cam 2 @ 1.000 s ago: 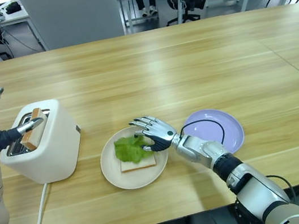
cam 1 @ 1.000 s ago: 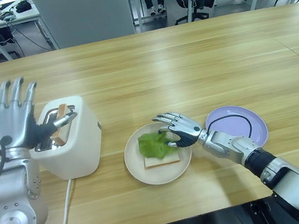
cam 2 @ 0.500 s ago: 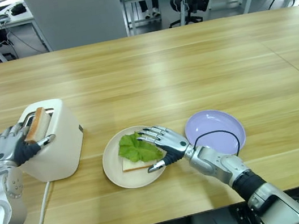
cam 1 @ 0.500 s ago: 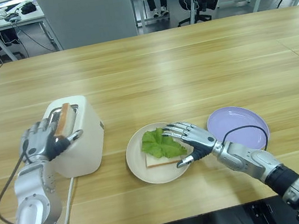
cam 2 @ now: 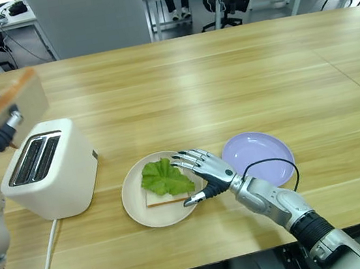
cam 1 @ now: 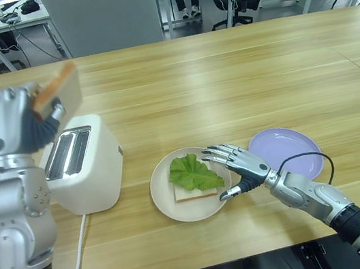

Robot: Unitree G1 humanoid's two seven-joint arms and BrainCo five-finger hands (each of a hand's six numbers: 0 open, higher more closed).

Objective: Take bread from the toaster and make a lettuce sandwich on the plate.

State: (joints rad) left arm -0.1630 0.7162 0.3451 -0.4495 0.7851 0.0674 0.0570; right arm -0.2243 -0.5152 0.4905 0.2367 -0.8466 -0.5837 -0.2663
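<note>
One slice of bread (cam 1: 56, 88) is being held high above the toaster (cam 1: 85, 165), the left hand (cam 1: 11, 123) curling its fingers around it, long edge tilting up toward the right. Its target is lying down and to the right: the plate (cam 1: 166, 204) on the tabletop, lettuce (cam 1: 190, 171) sitting on the bottom slice (cam 1: 195, 193). The right hand (cam 1: 239, 167) is sitting at that plate's right rim, fingers spread and holding nothing.

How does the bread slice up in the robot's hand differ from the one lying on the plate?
The held slice is gripped in the left hand, tilted in the air above the toaster; the plate slice lies flat on the beige plate. The held slice is bare; the plate slice carries a lettuce leaf. Both look like pale bread with brown crust.
</note>
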